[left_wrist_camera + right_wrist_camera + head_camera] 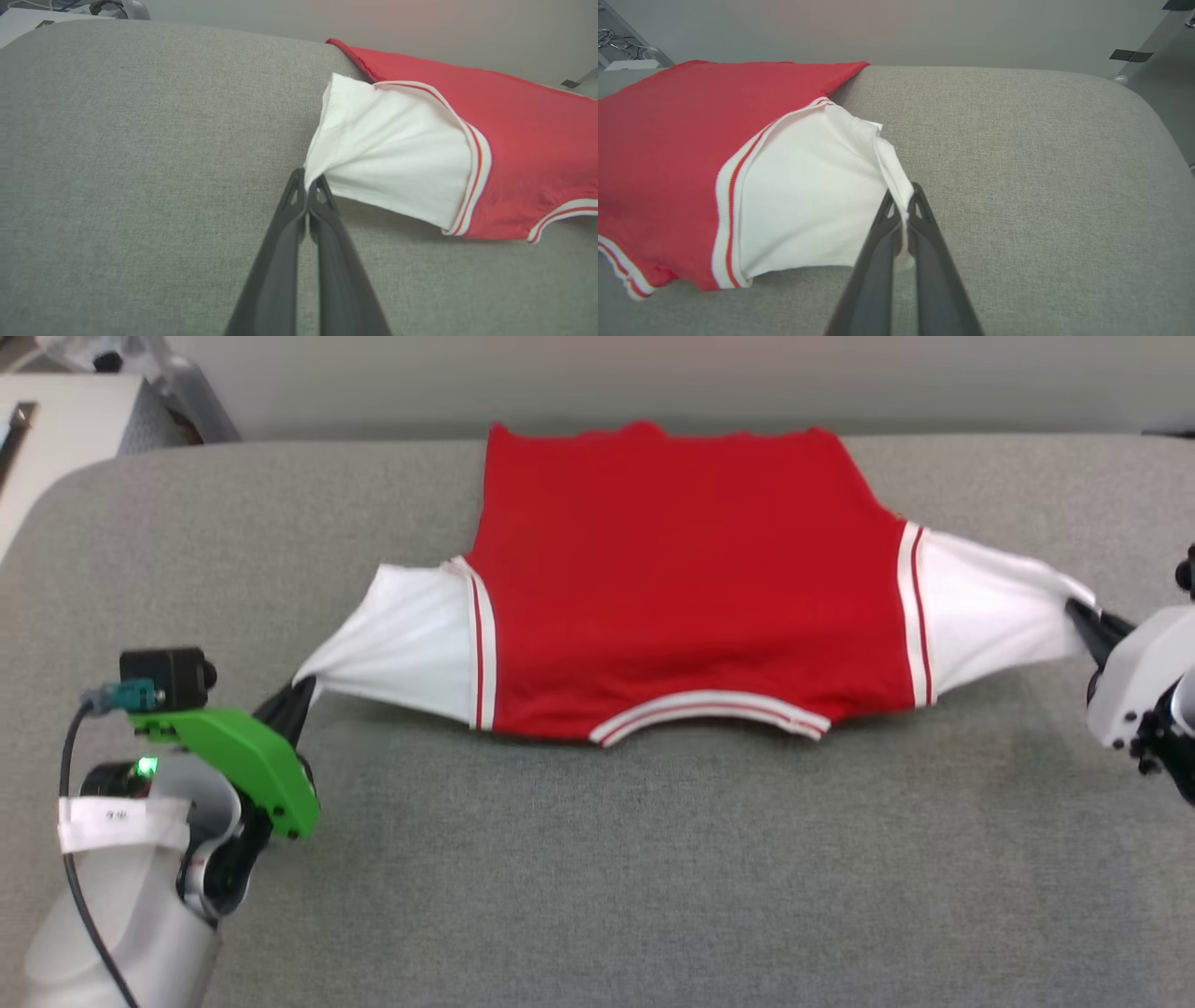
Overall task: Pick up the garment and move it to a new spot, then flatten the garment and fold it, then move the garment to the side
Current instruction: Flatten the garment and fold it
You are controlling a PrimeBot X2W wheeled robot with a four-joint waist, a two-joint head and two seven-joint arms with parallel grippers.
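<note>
The garment [691, 579] is a red shirt with white sleeves and red-white striped trim, spread plain side up across the grey cushioned surface [597, 859], collar toward me. My left gripper [306, 689] is shut on the tip of the left white sleeve [392, 149], pulling it taut. At the right edge my right gripper [1075, 609] is shut on the other white sleeve [808, 196], which is also stretched outward. In the left wrist view the gripper [308, 179] pinches the sleeve corner. The right gripper [903, 196] shows cloth between its fingers in its own wrist view.
The grey surface has rounded corners; its far edge [280, 441] runs just behind the shirt's hem. A pale table or cabinet [56, 420] stands beyond the far left corner. A wide strip of bare grey fabric lies between the shirt and me.
</note>
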